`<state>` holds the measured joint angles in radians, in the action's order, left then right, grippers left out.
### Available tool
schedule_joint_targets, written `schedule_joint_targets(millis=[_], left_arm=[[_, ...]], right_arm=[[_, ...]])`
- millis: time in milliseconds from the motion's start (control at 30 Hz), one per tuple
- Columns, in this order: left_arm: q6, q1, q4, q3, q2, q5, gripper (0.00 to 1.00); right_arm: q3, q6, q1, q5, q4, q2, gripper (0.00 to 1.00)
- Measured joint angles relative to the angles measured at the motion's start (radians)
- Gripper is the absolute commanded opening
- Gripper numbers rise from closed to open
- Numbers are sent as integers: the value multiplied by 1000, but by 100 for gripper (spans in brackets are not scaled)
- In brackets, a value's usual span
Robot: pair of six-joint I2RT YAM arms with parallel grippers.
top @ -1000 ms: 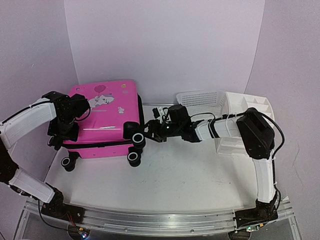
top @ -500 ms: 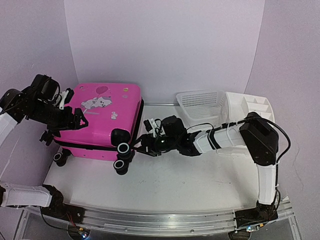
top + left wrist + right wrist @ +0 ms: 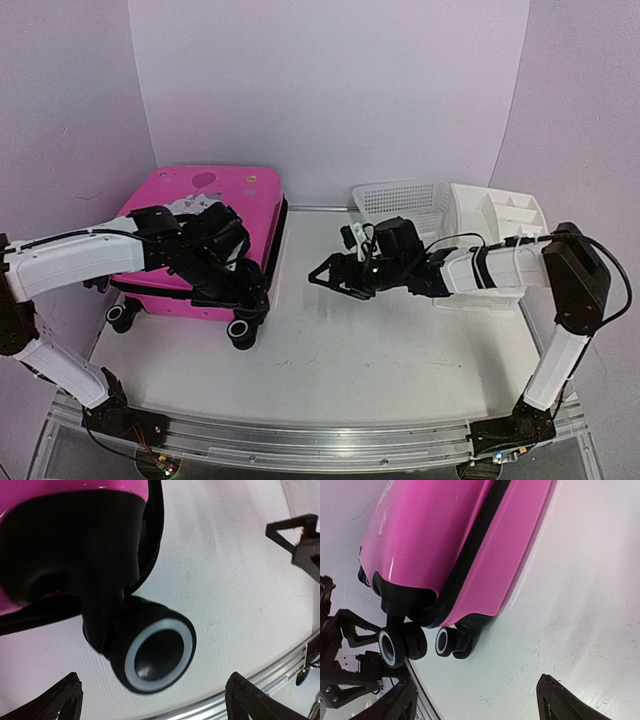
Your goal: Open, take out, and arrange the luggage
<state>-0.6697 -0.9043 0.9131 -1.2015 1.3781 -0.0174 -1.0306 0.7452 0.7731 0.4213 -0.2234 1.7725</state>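
White mesh basket [image 3: 400, 198] sits just beside a white organizer [image 3: 497, 212] (far right).

So the whole setup sits on a white table [image 3: 400, 350], kind of matte. Up close the surface looks a bit scuffed and speckled, with fine lines running through it. Along the near edge there's a silvery metal rail [image 3: 320, 435] going pretty much the full width. Behind the table is a big white sheet [image 3: 330, 90] as a backdrop; it bends a little, with visible creases where it meets the side walls. The left wall [image 3: 60, 100] and right wall [image 3: 590, 100] are plain, with a pale lavender tint. The light is soft and even, shadows on the tabletop are faint, and everything has a slight pinkish-purple cast.
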Motion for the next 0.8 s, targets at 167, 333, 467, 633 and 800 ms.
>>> schedule_joint_targets(millis=[167, 333, 467, 633, 800], left_arm=[[-24, -27, -16, -45, 136, -99, 98], [-25, -36, -14, -93, 229, -158, 85], [-11, -35, 1, -120, 270, -195, 68], [-18, -35, 32, -128, 274, -224, 46], [-8, -35, 61, -155, 262, -227, 29]], right_arm=[[37, -46, 15, -22, 58, -43, 84], [43, -71, 19, -34, 76, -58, 84], [30, -73, 19, -44, 94, -47, 88], [-91, -70, 19, -34, 107, 52, 98], [-210, -63, 19, -28, 119, 140, 98]])
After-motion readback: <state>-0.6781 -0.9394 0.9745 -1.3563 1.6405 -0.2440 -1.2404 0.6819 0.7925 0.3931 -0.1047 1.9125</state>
